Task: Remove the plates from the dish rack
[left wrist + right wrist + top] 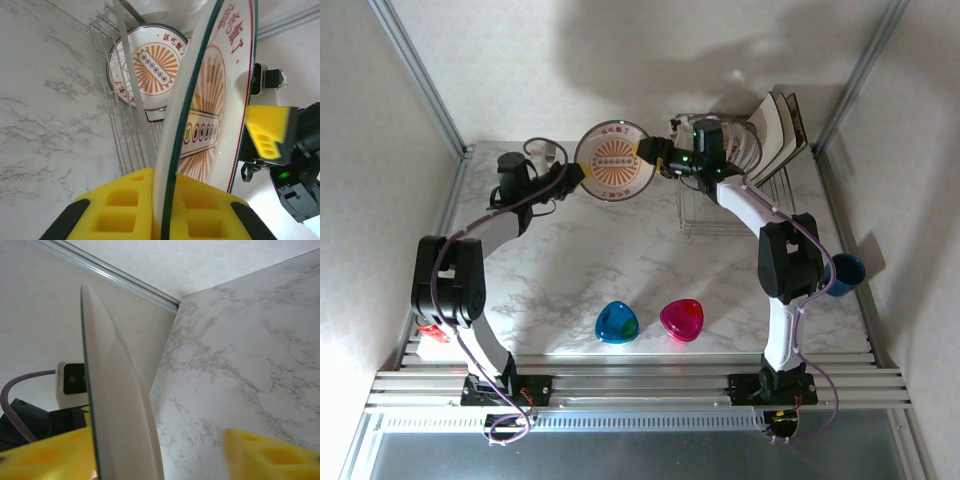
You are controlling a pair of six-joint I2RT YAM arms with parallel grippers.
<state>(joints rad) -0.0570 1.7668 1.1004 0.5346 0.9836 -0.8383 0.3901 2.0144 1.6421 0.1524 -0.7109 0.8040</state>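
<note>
A white marble-veined table (570, 270) fills the scene, its near edge cut off by the aluminium rail that carries the two arm bases. At the far right stands the dish rack (705, 215), a basket of thin silver wires. Much of it is hidden behind the right arm, so the plates inside cannot be counted from above. Cream-white plates (782, 125) with dark edges lean upright at the rack's far right end. A round plate (613, 160), glossy white with a dark green rim and an orange sunburst pattern, hangs in the air just left of the rack, between the two grippers. The left gripper (577, 176) is clamped on the plate's left rim, and its yellow foam pads (125, 200) press both faces. The right gripper (648, 152) sits at the plate's right rim with its jaws apart, and one yellow pad (270, 455) stands clear of the plate's plain white back. A second round plate (145, 65) of the same pattern stands in the rack, crossed by wires. Near the front lie a blue dish (617, 322) and a pink dish (681, 319), both translucent. A blue mug (845, 272) is half hidden behind the right arm.
</note>
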